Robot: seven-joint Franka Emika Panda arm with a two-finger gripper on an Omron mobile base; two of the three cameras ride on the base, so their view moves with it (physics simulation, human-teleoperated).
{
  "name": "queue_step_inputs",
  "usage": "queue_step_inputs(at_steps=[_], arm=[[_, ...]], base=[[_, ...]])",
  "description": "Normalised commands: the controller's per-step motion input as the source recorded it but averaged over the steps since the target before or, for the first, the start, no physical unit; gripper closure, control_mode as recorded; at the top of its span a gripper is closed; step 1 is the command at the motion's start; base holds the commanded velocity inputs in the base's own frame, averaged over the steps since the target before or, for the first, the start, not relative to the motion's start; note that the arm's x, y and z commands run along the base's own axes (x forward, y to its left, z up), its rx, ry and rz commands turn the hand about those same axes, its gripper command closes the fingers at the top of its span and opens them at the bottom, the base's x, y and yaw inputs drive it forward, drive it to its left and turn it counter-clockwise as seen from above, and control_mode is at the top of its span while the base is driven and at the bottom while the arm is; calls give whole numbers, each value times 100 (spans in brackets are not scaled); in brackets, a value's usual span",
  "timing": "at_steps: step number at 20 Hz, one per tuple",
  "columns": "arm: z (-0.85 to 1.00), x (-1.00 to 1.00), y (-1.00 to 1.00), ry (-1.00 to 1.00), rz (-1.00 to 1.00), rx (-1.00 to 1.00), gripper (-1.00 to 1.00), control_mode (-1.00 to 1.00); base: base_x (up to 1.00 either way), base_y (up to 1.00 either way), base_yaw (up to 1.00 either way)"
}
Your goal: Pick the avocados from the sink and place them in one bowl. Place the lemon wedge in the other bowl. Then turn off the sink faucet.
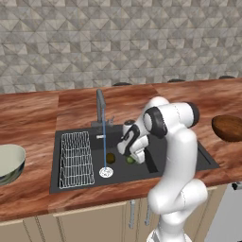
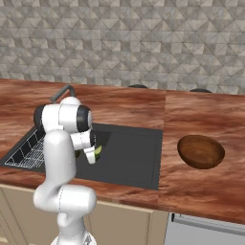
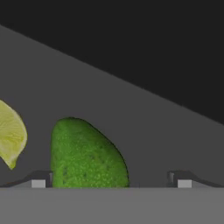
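Low in the sink (image 1: 184,163), my gripper (image 1: 135,158) is open, its fingertips (image 3: 39,181) set wide apart. The bright green avocado (image 3: 87,157) lies between them, close to the left tip with a gap to the right one; it peeks out under the hand (image 1: 129,160). The yellow lemon wedge (image 3: 11,133) lies just left of it. The dark olive avocado (image 1: 110,157) rests near the drain (image 1: 106,172). The faucet (image 1: 100,106) runs a thin stream of water. The wooden bowl (image 1: 229,127) sits on the counter to the right, the pale bowl (image 1: 9,163) to the left.
A white wire rack (image 1: 75,158) takes up the sink's left part. The basin wall (image 3: 131,61) rises behind the fruit in the hand view. A wooden counter (image 2: 201,110) surrounds the sink, backed by a tiled wall.
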Motion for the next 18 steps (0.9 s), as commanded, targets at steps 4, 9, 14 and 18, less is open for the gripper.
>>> queue_step_inputs(at_steps=[4,9,14,18], arm=[[-25,-43,-8,0,-3,0,-100,-100],[-35,-2,22,0,0,0,100,-100],[-14,0,12,0,0,0,100,-100],[0,0,0,0,0,0,100,-100]], base=[[0,0,0],[0,0,0],[0,0,0],[0,0,0]])
